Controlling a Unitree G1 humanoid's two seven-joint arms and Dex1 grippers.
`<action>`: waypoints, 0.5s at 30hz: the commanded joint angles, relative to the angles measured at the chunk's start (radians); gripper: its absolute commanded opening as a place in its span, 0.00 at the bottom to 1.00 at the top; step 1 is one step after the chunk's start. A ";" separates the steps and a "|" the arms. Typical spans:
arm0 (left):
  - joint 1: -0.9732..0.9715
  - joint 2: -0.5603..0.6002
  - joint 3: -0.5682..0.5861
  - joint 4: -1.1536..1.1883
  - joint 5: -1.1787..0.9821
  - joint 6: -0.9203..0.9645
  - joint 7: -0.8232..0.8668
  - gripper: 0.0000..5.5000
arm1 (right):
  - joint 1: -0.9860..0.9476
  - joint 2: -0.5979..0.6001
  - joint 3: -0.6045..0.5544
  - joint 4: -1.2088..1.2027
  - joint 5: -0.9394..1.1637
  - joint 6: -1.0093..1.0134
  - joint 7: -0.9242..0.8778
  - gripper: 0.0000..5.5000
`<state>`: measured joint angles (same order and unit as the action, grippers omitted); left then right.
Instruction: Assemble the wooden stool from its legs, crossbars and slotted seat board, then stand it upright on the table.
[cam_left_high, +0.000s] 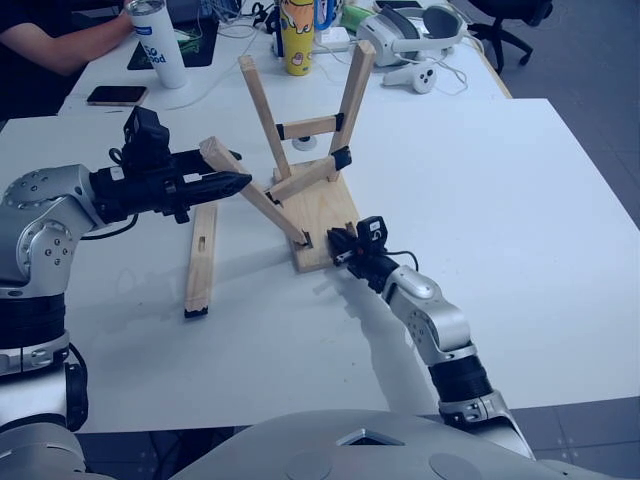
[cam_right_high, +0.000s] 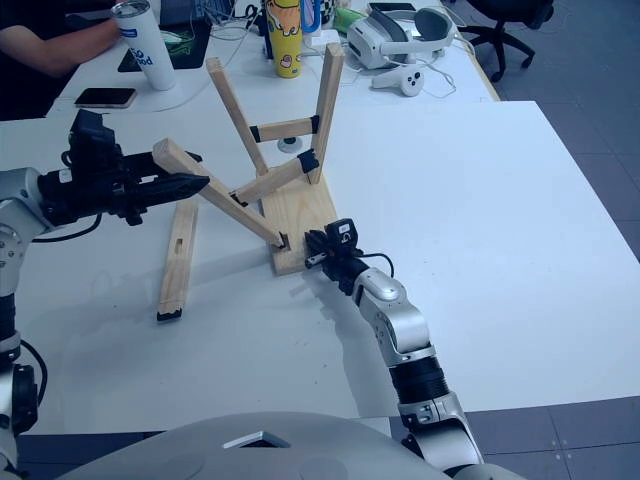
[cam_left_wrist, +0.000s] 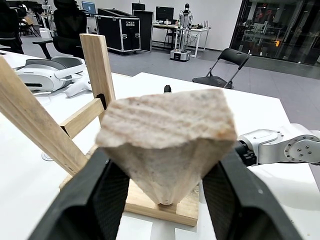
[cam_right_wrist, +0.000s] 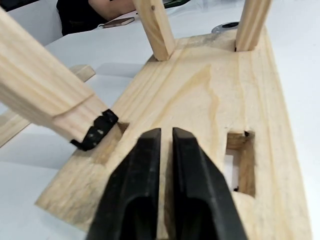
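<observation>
Left tool (cam_left_high: 232, 183) is clenched on the upper end of a pale square-section wooden leg (cam_left_high: 265, 200). The leg is held slanting down toward the flat slotted pine seat board (cam_left_high: 330, 215), and its black-tipped foot is seen at the mouth of the board's near corner slot, apparently not fully seated. Right tool (cam_right_wrist: 166, 150) is closed to a thin gap with nothing grasped, its tips laid on the board near that slot, seemingly as a hold-down.

Two standing wooden legs (cam_left_high: 355, 90) are set in the board's far slots and joined by a short wooden crossbar (cam_left_high: 308, 127). A spare wooden leg (cam_left_high: 202, 255) lies on the white surface (cam_left_high: 500, 200), to the left of the board.

For this step, the slanted leg would best be swung nearer upright before any push is given, since a tilted foot is likely to jam in the slot. Downward pressure on the board should be maintained so that it is not levered up. The open rectangular slot (cam_right_wrist: 240, 160) beside the right tool should be left uncovered.
</observation>
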<state>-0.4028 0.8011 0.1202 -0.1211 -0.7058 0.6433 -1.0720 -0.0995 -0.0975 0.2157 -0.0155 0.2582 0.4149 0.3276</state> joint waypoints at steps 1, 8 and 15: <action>-0.041 0.003 -0.048 0.012 0.042 -0.004 -0.020 0.37 | 0.002 -0.006 0.013 0.052 -0.035 0.043 -0.007 0.00; -0.039 0.040 -0.092 -0.027 0.048 0.031 -0.069 0.37 | -0.007 -0.001 0.014 0.084 -0.054 0.046 -0.013 0.00; -0.024 0.064 -0.158 -0.006 0.171 -0.031 -0.043 0.37 | 0.002 0.003 0.018 0.096 -0.059 0.044 -0.008 0.00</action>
<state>-0.4403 0.8514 0.0151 -0.1436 -0.6206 0.6027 -1.1343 -0.1321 -0.0891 0.2220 0.0309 0.2236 0.4131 0.3279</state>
